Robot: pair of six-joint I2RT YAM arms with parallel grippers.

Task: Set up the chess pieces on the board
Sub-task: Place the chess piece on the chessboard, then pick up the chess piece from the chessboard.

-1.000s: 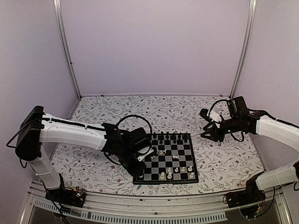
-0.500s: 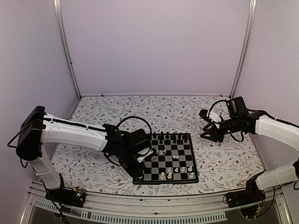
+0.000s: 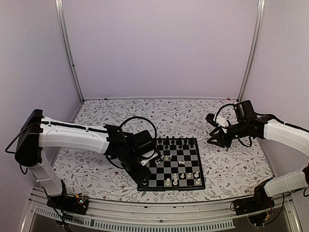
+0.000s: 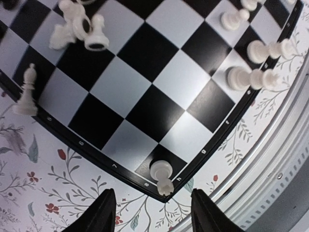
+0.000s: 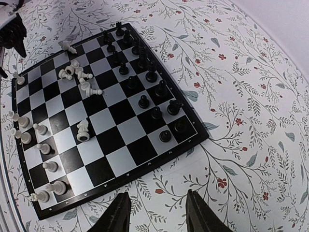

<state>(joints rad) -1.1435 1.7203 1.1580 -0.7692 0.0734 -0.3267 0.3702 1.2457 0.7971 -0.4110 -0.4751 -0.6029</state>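
Observation:
The board [image 3: 169, 188] lies at the near middle of the table. Black chess pieces [image 3: 174, 142] line its far rows, and white ones [image 3: 185, 179] stand along the near rows. Several white pieces [image 5: 77, 72] lie toppled mid-board. In the left wrist view a white rook [image 4: 161, 174] stands upright on the board's [image 4: 145, 77] near-left corner square. My left gripper [image 4: 153, 215] hangs open just above it, fingers clear on both sides. My right gripper [image 5: 157, 215] is open and empty, hovering over the cloth off the right edge of the board [image 5: 120, 130].
A white bishop [image 4: 26, 92] lies on its side at the board's left edge. The floral tablecloth [image 3: 111, 116] surrounds the board. A metal rail [image 3: 145, 208] runs along the table's near edge, close to the rook's corner. Frame posts stand at the back corners.
My left gripper has opened and let go of the white rook, which now stands on the corner square. The right arm has not moved.

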